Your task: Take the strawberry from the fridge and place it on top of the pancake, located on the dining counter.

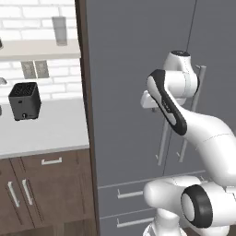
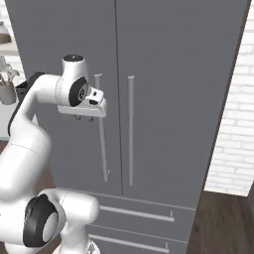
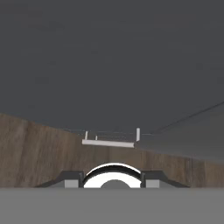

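So I'm parked in front of the fridge [image 2: 163, 99] with both doors shut, which means the strawberry is somewhere inside and I can't see it yet. The end effector [image 2: 84, 118] hangs pointing down, just beside the left door's handle [image 2: 101, 129], on its outer side, and the handle's long axis runs straight up and down. My guess is the next move is turning the hand toward that bar and hooking it.

Fingers: tiny stubs under the hand in the right base view, and I honestly can't tell whether they're apart or together.

Left base view gives me the side table [image 1: 46, 129] with a black toaster [image 1: 24, 100], while the arm covers the hand there. The hand view looks down the door at a drawer handle [image 3: 109, 141] and wood floor [image 3: 35, 148].
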Available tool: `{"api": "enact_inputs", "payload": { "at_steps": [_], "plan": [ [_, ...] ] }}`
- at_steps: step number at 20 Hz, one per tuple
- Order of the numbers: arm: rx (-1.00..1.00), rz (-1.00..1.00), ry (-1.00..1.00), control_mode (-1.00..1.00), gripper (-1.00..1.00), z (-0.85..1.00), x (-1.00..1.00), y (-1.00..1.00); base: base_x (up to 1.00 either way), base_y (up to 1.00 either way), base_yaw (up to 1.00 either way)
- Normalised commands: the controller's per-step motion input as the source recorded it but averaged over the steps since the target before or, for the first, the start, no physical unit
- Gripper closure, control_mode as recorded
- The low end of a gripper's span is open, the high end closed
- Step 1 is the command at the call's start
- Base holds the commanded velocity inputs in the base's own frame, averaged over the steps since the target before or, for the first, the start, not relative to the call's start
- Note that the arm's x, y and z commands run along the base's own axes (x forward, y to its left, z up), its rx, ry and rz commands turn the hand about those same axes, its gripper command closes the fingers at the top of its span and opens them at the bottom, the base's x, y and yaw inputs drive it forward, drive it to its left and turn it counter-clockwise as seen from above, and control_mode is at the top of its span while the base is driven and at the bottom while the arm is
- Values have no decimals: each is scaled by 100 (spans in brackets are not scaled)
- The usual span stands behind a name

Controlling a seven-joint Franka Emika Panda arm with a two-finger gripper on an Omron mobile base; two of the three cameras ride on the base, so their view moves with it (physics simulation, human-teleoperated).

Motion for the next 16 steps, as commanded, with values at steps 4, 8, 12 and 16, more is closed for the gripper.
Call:
{"api": "enact_inputs", "payload": {
  "at_steps": [4, 8, 12, 16],
  "plan": [
    [0, 0, 0, 100, -100, 0, -14, -3, -12, -8, 0],
    [0, 0, 0, 100, -100, 0, 0, 0, -53, -55, 0],
    [0, 0, 0, 100, -100, 0, 0, 0, -12, -67, 1],
    [0, 0, 0, 100, -100, 0, 0, 0, 0, -25, 4]
  ]
}}
